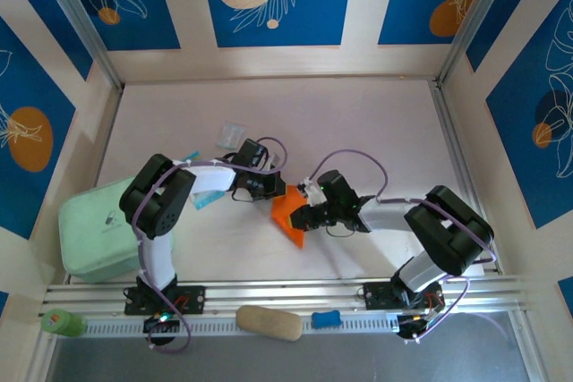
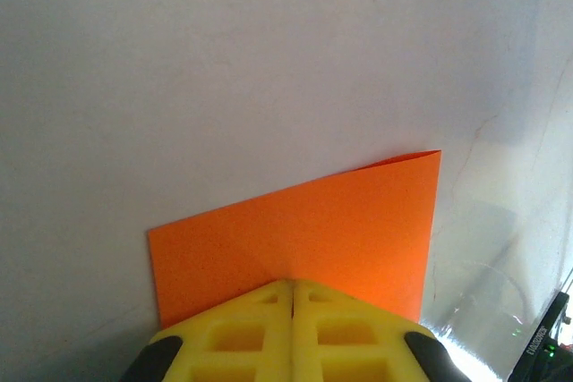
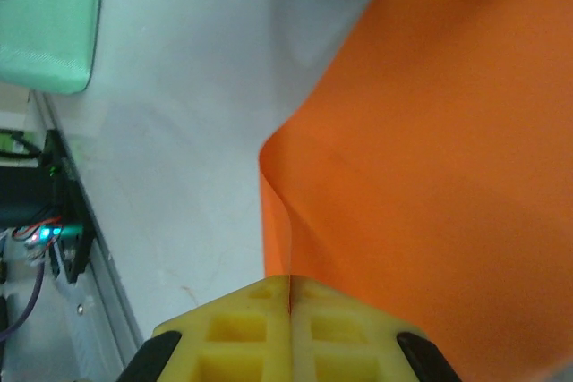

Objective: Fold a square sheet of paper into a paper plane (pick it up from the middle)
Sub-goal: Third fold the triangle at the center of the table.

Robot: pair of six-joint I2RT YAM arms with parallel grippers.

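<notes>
The square sheet of paper is bright orange and folded over, held just off the white table between the two arms. My left gripper is at its far edge; in the left wrist view the yellow fingers are pressed together at the gripper tip on the paper, which spreads out beyond them. My right gripper is at the near side. In the right wrist view its tip is shut, with a curled edge of the paper pinched in the seam.
A mint green pad lies at the left, by the left arm. A blue-and-white packet sits under the left forearm, and a clear wrapper lies behind it. A beige block and a small blue piece rest on the front rail.
</notes>
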